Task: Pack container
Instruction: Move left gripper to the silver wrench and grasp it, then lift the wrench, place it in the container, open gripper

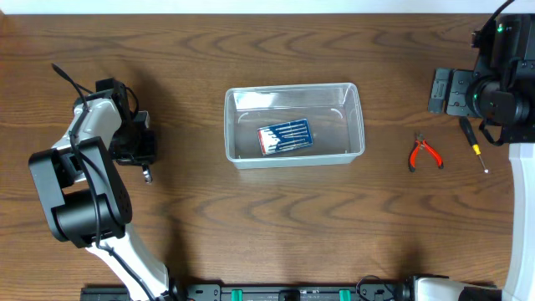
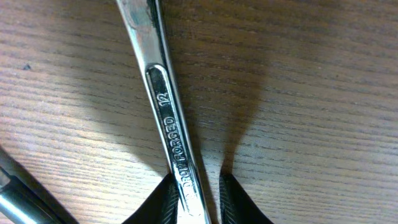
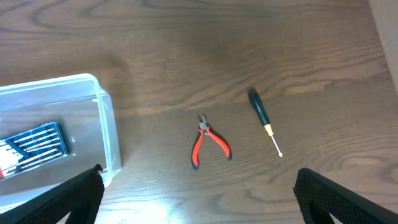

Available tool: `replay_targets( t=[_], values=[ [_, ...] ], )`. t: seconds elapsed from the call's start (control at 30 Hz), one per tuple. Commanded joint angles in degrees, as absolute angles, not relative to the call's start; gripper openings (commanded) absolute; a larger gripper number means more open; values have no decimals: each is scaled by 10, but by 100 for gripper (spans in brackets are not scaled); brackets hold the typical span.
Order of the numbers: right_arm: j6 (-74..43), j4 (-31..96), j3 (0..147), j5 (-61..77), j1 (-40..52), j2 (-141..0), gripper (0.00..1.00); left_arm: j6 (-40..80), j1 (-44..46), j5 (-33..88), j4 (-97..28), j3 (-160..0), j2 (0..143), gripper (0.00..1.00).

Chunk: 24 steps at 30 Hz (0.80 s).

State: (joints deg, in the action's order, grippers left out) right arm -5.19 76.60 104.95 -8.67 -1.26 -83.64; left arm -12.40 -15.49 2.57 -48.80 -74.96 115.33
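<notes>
The clear container (image 1: 355, 125) stands mid-table and holds a blue pack of small screwdrivers (image 1: 284, 136); its right end shows in the right wrist view (image 3: 106, 124). My left gripper (image 1: 144, 163) is low over the table at the left. Its jaws (image 2: 198, 199) straddle the shaft of a chrome wrench (image 2: 165, 106) marked 12. The left finger touches the wrench and a narrow gap shows at the right finger. The wrench tip (image 1: 147, 176) pokes out below the gripper. My right gripper (image 3: 208, 205) is wide open and empty, high at the far right (image 1: 443, 92).
Red-handled pliers (image 1: 425, 153) (image 3: 210, 146) and a dark-handled screwdriver (image 1: 473, 144) (image 3: 264, 127) lie on the wood right of the container. A grey metal rod (image 2: 15, 193) lies left of the wrench.
</notes>
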Motion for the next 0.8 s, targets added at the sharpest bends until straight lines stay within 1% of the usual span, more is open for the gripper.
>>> replay_targets(
  t=[0.0,0.07,0.1,0.3,0.33,0.47,0.57,0.7,0.77],
  values=[
    [-42,765,1052,-93,-15,-838,99,-128,-157,20,-485,-725,1177,19],
    [-42,765,1052,-93,-15,-838,99,-128,-157,22,-485,-725,1177,19],
    [-42,765,1052,-93,-15,-838,99,-128,-157,22,-485,-725,1177,15],
    [-42,765,1052,-93,-15,-838,99,-128,-157,22,-483,-726,1177,9],
    [-42,765,1052,-93,-15,-838,99,-128,-157,22,-482,-726,1177,5],
    [-42,765,1052,-93,-15,-838,99,-117,-157,22,-481,-730,1174,6],
    [-42,765,1052,-93,-15,-838,99,-117,-151,47,-500,-751,1164,5],
    [-42,765,1052,-93,-15,-838,99,-117,-123,72,-553,-809,1121,6],
    [-42,764,1052,-93,-15,-838,99,-118,-95,76,-587,-853,1086,6]
  ],
)
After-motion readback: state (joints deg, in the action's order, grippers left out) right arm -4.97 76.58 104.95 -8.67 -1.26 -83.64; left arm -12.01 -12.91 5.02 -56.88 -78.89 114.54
